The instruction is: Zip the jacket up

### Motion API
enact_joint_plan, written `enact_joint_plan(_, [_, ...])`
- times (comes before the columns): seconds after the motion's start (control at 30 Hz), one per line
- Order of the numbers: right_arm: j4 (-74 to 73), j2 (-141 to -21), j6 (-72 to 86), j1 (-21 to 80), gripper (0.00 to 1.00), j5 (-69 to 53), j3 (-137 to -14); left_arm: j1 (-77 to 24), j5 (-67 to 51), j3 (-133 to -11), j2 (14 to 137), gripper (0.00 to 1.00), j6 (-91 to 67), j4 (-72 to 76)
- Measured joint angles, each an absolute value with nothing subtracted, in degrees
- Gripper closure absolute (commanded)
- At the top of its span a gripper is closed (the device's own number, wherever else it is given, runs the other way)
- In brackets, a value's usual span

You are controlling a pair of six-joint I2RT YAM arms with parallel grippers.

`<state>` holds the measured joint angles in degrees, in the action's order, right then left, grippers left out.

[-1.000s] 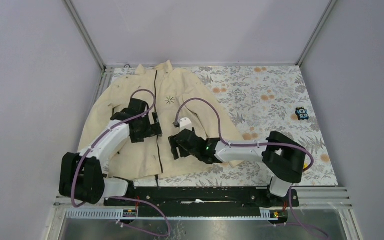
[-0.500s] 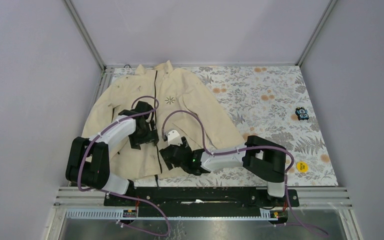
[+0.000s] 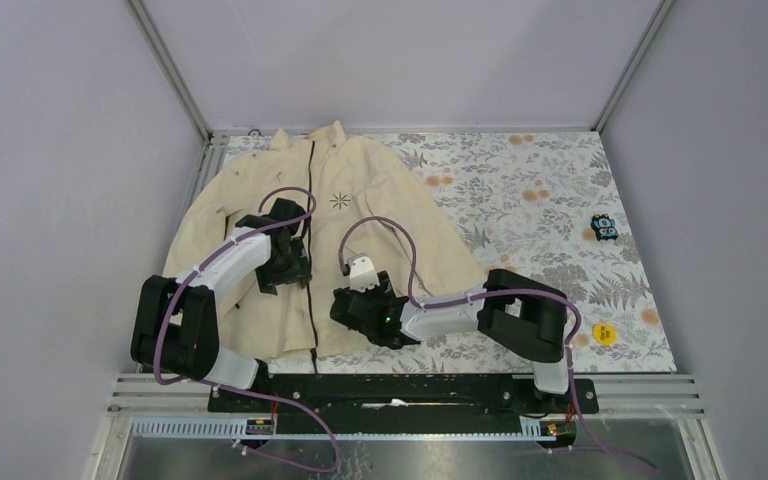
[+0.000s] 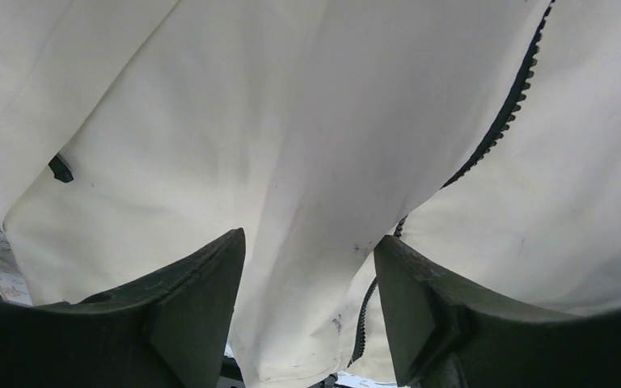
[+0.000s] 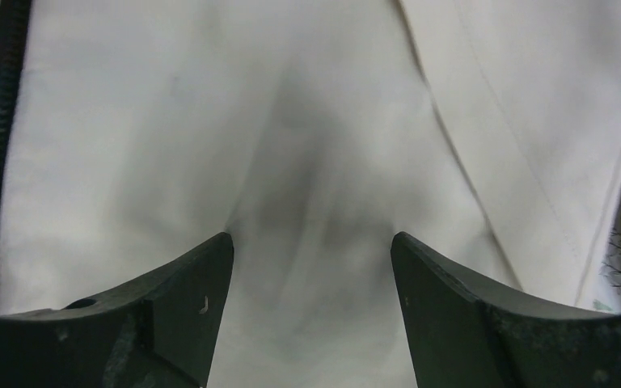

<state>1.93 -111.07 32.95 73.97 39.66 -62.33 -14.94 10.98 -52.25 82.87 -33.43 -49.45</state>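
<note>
A cream jacket (image 3: 360,200) lies flat, front up, on the left half of a flower-patterned tabletop (image 3: 540,200), with its collar at the far edge and its hem nearest the arm bases. The left gripper (image 3: 295,265) is down at the jacket's lower front panel, just beside the dark zipper (image 3: 312,180). Its wrist view shows the jaws apart with cloth rising between them but not clearly pinched. Zipper teeth run diagonally past its right finger, and no slider can be seen. The right gripper (image 3: 345,305) presses the lower panel on the other side of the zipper, near the hem. Its jaws are also apart, over a soft crease. Well to the right, a small dark object (image 3: 603,227) and a yellow disc (image 3: 603,333) lie on the bare cloth. This appears to be the step of steadying both front panels. The next move probably calls for finding the slider, gripping it firmly, and drawing it toward the collar while the hem is held taut.
</note>
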Motion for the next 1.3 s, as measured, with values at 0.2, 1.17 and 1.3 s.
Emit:
enact_joint_plan(0.2, [1.8,-108.4,31.7,71.7,0.15,37.8,-60.9,-14.9,11.1,-52.3,82.9,0.39,-33.3,-49.0])
enact_joint_plan(1.17, [4.1,-119.8,28.3,75.1,0.41,38.5,-74.8,-14.9,16.7,-51.2,80.8,0.56,-32.9,-45.5])
enact_joint_plan(1.3, [7.7,-119.8,27.6,75.1,0.51,38.9,-72.3,-14.9,16.4,-51.0,80.8,0.56,-32.9,-45.2])
